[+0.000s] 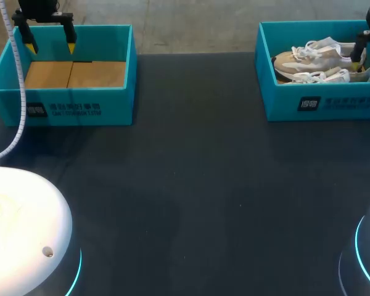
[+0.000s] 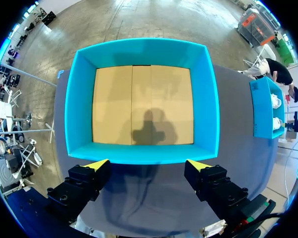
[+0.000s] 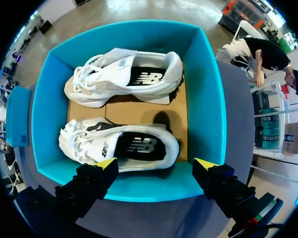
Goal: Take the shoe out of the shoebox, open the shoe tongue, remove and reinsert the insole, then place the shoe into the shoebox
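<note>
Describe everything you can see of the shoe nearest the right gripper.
The shoe is a white and beige sneaker with white laces and a dark insole showing in its opening. It sits sole-down on the brown cardboard floor of the box, beside the second shoe, with bare cardboard between them. The right gripper hangs above it, fingers open; nothing holds it.

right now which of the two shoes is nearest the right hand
The shoe just ahead of the right hand, by the near wall of the shoebox; the other shoe lies beyond it.
</note>
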